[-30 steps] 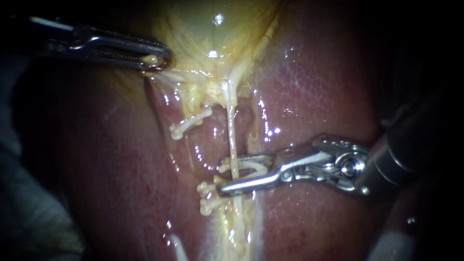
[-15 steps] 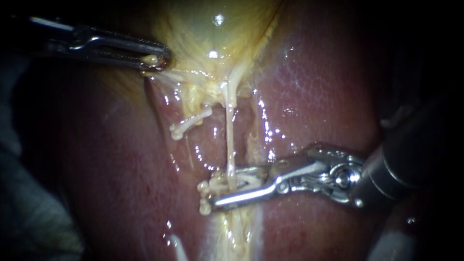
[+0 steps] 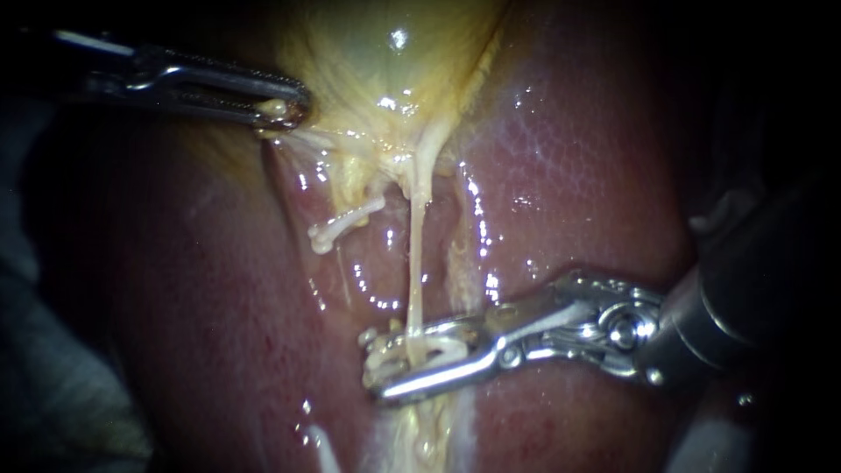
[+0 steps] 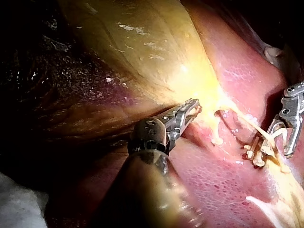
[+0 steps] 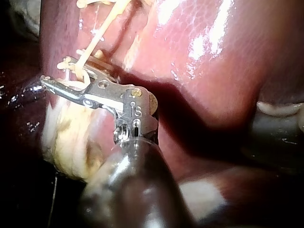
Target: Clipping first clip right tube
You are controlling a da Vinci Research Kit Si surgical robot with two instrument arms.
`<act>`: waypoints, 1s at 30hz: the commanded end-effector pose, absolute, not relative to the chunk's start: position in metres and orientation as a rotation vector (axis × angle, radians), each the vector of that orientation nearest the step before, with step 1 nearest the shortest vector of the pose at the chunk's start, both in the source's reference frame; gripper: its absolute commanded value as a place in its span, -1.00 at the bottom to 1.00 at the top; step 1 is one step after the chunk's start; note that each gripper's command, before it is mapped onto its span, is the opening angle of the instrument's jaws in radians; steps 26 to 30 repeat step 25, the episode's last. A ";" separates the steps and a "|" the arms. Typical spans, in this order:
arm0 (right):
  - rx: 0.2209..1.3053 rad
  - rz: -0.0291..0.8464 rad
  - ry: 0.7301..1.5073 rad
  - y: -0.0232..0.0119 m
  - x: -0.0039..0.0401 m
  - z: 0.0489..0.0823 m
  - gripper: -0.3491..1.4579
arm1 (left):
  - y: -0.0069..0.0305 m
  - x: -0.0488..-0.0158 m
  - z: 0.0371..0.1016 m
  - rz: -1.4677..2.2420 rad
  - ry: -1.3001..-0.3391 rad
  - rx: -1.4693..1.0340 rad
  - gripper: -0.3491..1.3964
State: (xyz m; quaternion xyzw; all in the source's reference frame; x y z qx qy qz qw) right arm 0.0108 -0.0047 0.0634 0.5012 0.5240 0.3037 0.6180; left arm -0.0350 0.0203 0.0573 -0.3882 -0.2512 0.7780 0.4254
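The pale right tube [image 3: 413,263] runs taut from the yellow gallbladder [image 3: 385,52] down over the liver [image 3: 569,175]. My right instrument [image 3: 394,361] comes in from the right. Its jaws straddle the tube's lower end and are still apart, holding an open white clip [image 3: 429,352] around the tube. The right wrist view shows the same hold [image 5: 66,78]. At the upper left, my left instrument [image 3: 285,109] is shut on the gallbladder's edge and holds it up, as the left wrist view [image 4: 192,109] also shows.
To the left of the tube, a white clip [image 3: 343,224] sits on a short tube stub. Another white clip [image 3: 371,343] lies right at my right instrument's jaw tips. Glistening yellow fatty tissue [image 3: 429,438] continues below the jaws.
My right instrument has slid down the tube and a little to the left, carrying the clip. The tube and the gallbladder's lower edge are now stretched downward. My left instrument has stayed put.
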 end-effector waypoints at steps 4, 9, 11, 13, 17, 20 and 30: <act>1.137 0.719 1.213 -0.0046 0.0105 0.0634 -0.69 | 0.0203 -0.0350 0.0574 1.945 -0.628 -0.970 -1.00; 1.101 0.782 1.214 -0.0047 0.0102 0.0634 -1.00 | 0.0203 -0.0350 0.0574 1.945 -0.628 -0.970 -1.00; 1.101 0.791 1.212 -0.0046 0.0101 0.0635 -1.00 | 0.0203 -0.0350 0.0574 1.945 -0.628 -0.970 -1.00; 1.105 0.796 1.209 -0.0045 0.0101 0.0635 -1.00 | 0.0203 -0.0350 0.0574 1.945 -0.628 -0.970 -1.00; 1.106 0.795 1.209 -0.0046 0.0100 0.0635 -1.00 | 0.0203 -0.0350 0.0574 1.945 -0.628 -0.970 -1.00; 1.110 0.799 1.206 -0.0046 0.0100 0.0636 -1.00 | 0.0203 -0.0350 0.0574 1.945 -0.628 -0.970 -1.00; 1.118 0.803 1.197 -0.0049 0.0100 0.0638 -0.92 | 0.0203 -0.0350 0.0574 1.945 -0.628 -0.970 -1.00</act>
